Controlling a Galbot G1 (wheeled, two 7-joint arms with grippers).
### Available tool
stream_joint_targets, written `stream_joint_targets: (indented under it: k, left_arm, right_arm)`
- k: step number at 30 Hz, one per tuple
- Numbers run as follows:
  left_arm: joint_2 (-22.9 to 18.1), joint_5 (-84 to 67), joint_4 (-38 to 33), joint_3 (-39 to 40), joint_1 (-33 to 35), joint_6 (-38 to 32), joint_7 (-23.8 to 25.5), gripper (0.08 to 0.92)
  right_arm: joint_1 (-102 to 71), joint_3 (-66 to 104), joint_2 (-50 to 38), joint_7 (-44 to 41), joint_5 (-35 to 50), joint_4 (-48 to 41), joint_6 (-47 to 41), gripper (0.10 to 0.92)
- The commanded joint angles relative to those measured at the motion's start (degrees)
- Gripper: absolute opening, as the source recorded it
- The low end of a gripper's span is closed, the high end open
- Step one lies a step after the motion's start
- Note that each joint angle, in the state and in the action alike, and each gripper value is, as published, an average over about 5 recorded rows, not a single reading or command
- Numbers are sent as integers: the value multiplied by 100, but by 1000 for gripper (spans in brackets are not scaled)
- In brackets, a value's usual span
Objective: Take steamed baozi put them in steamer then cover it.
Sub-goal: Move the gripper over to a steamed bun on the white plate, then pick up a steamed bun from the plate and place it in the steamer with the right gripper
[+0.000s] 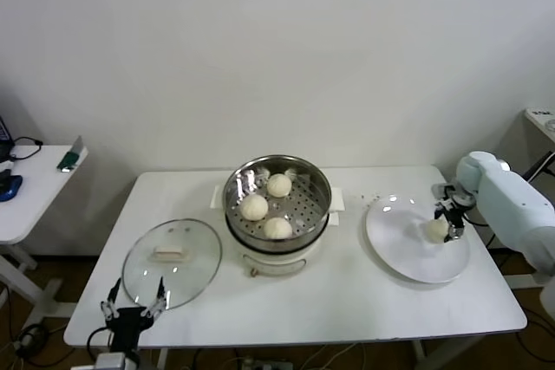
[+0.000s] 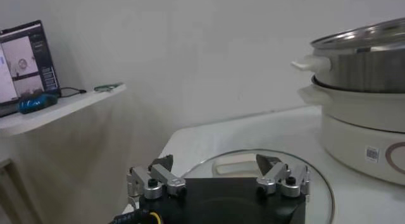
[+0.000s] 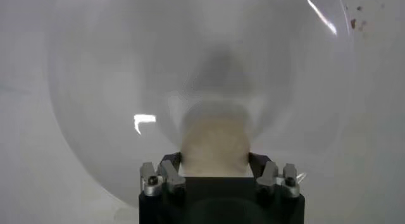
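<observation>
Head view, right claw reaching down, closing on baozi (over plate), left claw spread apart.

Plain white wall, white table, white side table at left

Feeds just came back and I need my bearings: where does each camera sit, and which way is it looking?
Head view: above, facing forward and down over the table; steamer at centre, both arms at its edges.
Left wrist view: low on the left gripper, open, looking across the cover toward the back wall, steamer at right.
Right wrist view: on the right gripper, looking down at the plate, closing on the last baozi.
Shared: head and right wrist views both show that baozi on the plate.
</observation>
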Motion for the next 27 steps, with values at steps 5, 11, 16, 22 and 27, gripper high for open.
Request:
stream_joint_targets:
  k: [5,11,16,22,27]
  left_arm:
    - [-18,-6,-26,-15,49,-24,6,823]
    - [-23,-31,-96,-17,81,-37,12,823]
    - [-23,-46,-135,1,126,-82,23,823]
    - [-11,-90,-195,87,183,-145,55,823]
    - [29,-112,-280,137,168,-161,114,823]
  right_arm:
    - [247,-245,0,-83,439,58,-109,688]
    - [1132,-1326,-1,-144,1716,309,-394,687]
    - [2250,-2596,176,-162,3295,540,-770,685]
    - [3338,-3837,654,-159,4658,737,-1105,685]
    - [4005,-4721,1078,29,5872,1319,-1521,687]
